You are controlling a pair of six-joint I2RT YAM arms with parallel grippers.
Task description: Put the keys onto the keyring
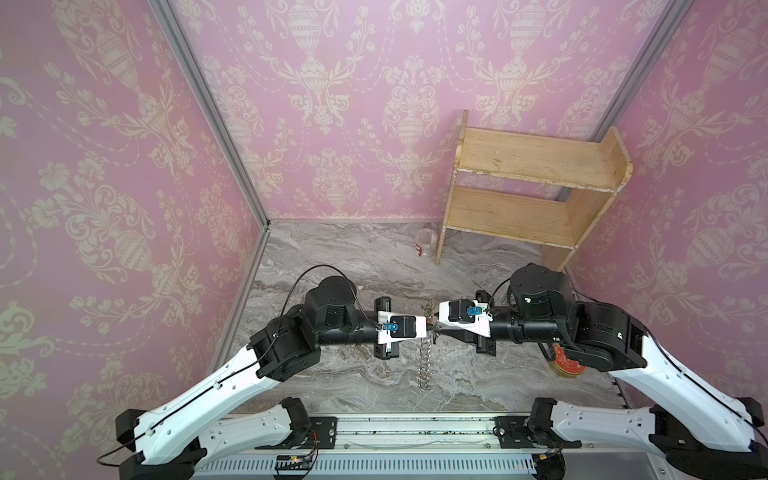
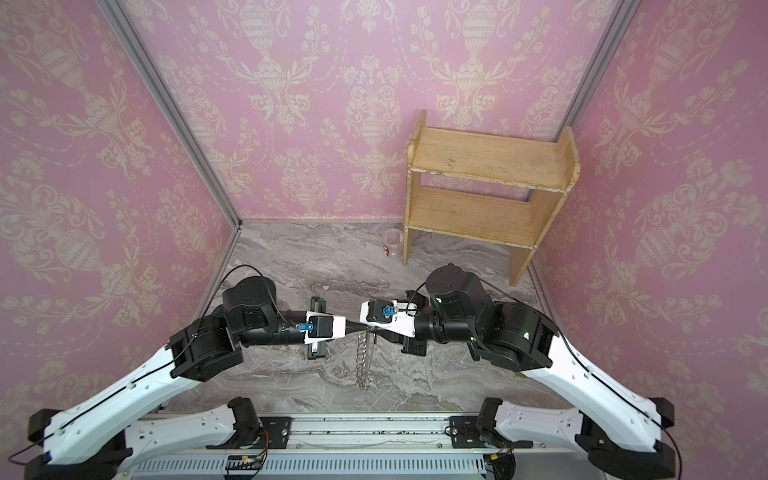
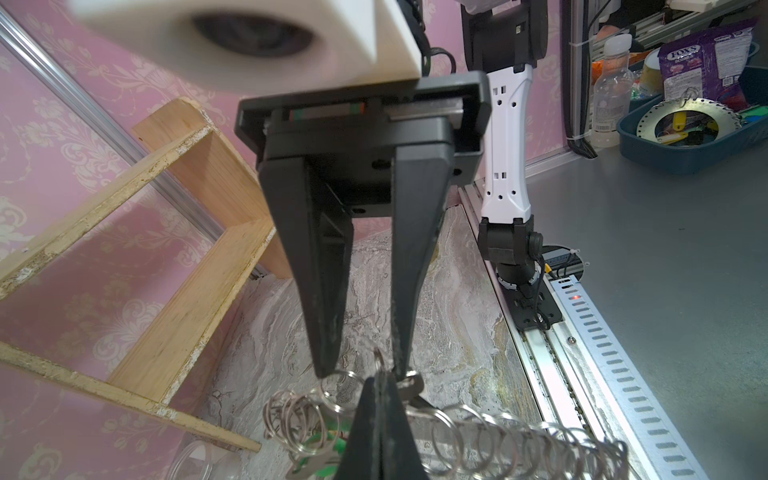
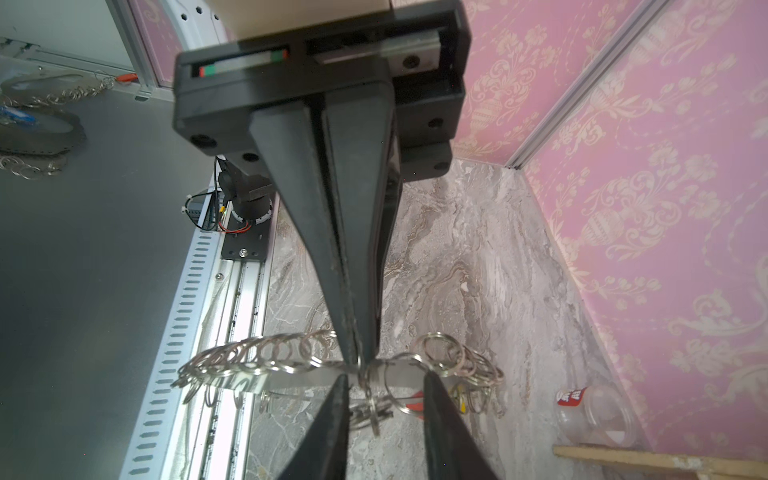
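Silvery keyring (image 1: 424,361) is hanging in the middle above the tabletop (image 1: 374,270), with its chain running toward the near side. Your left fingers (image 4: 328,249) are pinching it, closed tight. Your right fingers (image 3: 316,291) are standing a little apart around its rings, gripping nothing. The keys (image 3: 328,440) are dangling just below.

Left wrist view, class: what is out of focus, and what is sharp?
In the left wrist view the white block-shaped plastic housing nearest the lens is blurred; in the same view the silvery chain of linked metal rings and the pale wooden shelf look sharp.
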